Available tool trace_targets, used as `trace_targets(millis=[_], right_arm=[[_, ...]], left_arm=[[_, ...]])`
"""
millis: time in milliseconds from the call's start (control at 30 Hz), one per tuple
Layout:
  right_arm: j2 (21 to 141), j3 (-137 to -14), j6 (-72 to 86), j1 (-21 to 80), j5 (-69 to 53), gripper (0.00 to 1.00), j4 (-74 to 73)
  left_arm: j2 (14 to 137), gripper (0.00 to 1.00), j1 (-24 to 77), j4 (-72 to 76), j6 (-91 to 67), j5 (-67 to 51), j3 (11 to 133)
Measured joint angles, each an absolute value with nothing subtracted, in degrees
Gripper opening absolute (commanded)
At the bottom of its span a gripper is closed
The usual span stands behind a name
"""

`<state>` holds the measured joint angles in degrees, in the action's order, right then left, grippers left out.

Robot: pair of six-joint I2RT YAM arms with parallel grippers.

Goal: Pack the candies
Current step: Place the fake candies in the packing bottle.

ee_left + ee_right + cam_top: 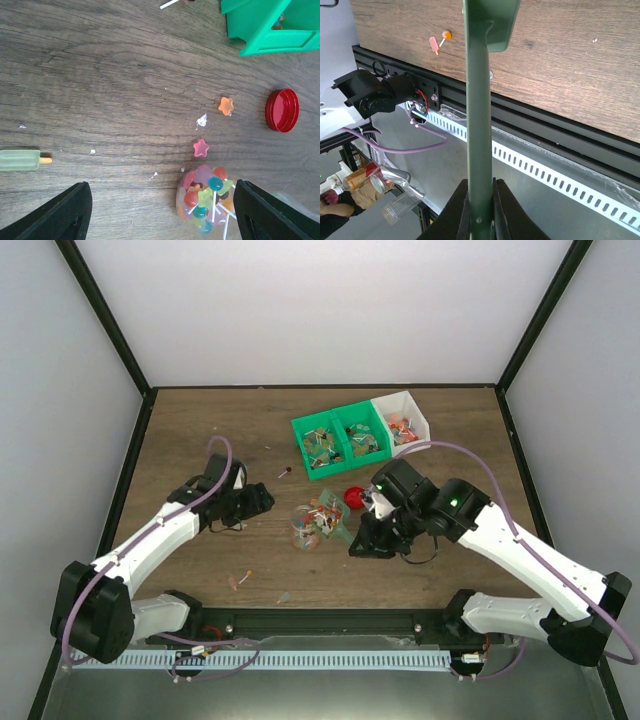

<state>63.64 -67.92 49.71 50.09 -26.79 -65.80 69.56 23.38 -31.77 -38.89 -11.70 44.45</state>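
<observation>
The candies [207, 195] fill a small clear jar [306, 527] in the middle of the table: lollipops and star shapes in mixed colours. In the left wrist view my left gripper [162, 215] is open, and the jar stands just inside its right finger [270, 215]. From above, the left gripper [262, 502] sits left of the jar. My right gripper [481, 210] is shut on the handle of the green scoop [480, 100]. The scoop's head [335, 522] lies against the jar's right side. A pink star candy [200, 147] and an orange one [226, 105] lie loose beside the jar.
The round red lid [354, 497] lies right of the jar. Two green bins [340, 440] and a white bin [403, 420] with more sweets stand behind. A green popsicle sweet [22, 160] lies near the left finger. Three loose sweets [240, 578] rest near the front edge.
</observation>
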Motion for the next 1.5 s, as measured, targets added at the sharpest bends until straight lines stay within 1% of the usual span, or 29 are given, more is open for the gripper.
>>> trace_targets(millis=[967,1500], right_arm=[[68.2,-72.2,46.1,48.4,-27.1,0.01,-67.3],[67.5,-69.9,45.2,48.5,-28.9,0.01,-65.9]], left_arm=[[69.7,0.79,23.4,-31.8,-38.8,-11.7,44.4],[70.3,0.79,23.4,-31.7,-38.9,-11.8,44.4]])
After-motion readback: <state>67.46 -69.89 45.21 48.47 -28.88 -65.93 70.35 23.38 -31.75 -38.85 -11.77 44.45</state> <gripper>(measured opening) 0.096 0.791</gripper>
